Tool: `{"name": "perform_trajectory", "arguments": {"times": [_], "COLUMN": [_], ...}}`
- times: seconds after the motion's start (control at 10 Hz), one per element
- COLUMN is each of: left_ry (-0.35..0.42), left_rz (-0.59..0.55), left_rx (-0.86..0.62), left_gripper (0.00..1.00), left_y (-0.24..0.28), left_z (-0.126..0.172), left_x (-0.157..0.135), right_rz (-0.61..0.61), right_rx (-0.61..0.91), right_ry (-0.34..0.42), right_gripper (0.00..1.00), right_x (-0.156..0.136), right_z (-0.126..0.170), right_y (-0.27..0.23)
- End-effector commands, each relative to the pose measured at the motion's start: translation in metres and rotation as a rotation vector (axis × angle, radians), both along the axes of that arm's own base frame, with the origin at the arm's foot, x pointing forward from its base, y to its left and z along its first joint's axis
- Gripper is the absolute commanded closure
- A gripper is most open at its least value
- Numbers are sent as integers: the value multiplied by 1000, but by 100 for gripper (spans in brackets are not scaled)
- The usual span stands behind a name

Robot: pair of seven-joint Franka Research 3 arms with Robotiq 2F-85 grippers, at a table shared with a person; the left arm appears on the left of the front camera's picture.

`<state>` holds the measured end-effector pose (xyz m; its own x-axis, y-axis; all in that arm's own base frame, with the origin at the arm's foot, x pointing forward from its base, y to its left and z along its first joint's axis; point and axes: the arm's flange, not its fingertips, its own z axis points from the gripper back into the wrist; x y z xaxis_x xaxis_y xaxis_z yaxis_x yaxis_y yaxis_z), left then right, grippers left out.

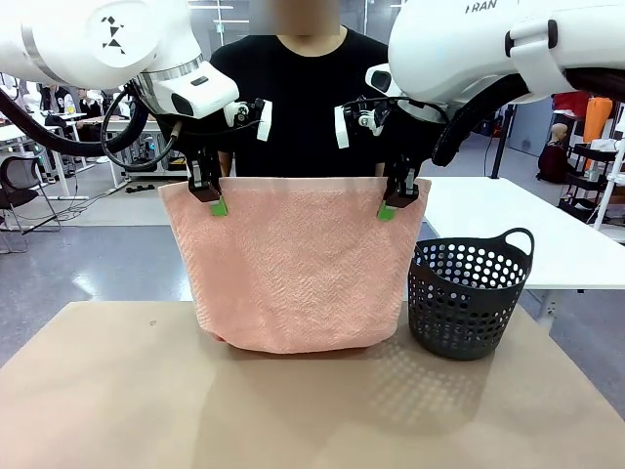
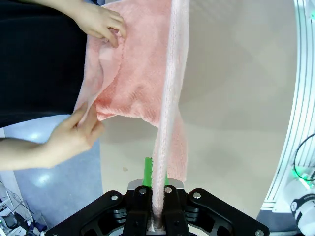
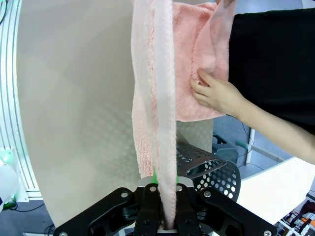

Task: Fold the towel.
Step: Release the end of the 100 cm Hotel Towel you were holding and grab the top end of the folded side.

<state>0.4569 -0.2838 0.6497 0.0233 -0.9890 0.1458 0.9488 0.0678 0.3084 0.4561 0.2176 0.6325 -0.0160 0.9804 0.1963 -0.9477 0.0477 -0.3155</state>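
- One pink towel (image 1: 293, 274).
- One dark perforated basket (image 1: 467, 293).
- Two white robot arms: left arm (image 1: 107, 39), right arm (image 1: 459, 44).
- Two tools: left tool (image 1: 212, 200), right tool (image 1: 393, 205).
- One person (image 1: 303, 88), two hands: one hand (image 2: 101, 22), the other hand (image 2: 74, 137).
- One brown worktop (image 1: 293, 410).

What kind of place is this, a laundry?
Probably a robotics lab: the left gripper and right gripper hold a towel up over a table, with an office chair and a white desk behind.
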Motion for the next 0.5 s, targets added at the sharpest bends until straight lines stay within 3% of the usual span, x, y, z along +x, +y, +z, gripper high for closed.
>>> {"name": "perform_trajectory", "arguments": {"times": [0.0, 0.4], "left_ry": [-1, -1], "left_rz": [1, 1], "left_rx": [-1, -1], "left_gripper": [100, 100], "left_y": [1, 1], "left_z": [1, 1], "left_x": [0, 0], "right_rz": [1, 1], "right_rx": [-2, -2], "right_ry": [-2, -2], "right_gripper": [100, 100], "right_x": [0, 0], "right_z": [0, 0], "right_y": [0, 0]}}
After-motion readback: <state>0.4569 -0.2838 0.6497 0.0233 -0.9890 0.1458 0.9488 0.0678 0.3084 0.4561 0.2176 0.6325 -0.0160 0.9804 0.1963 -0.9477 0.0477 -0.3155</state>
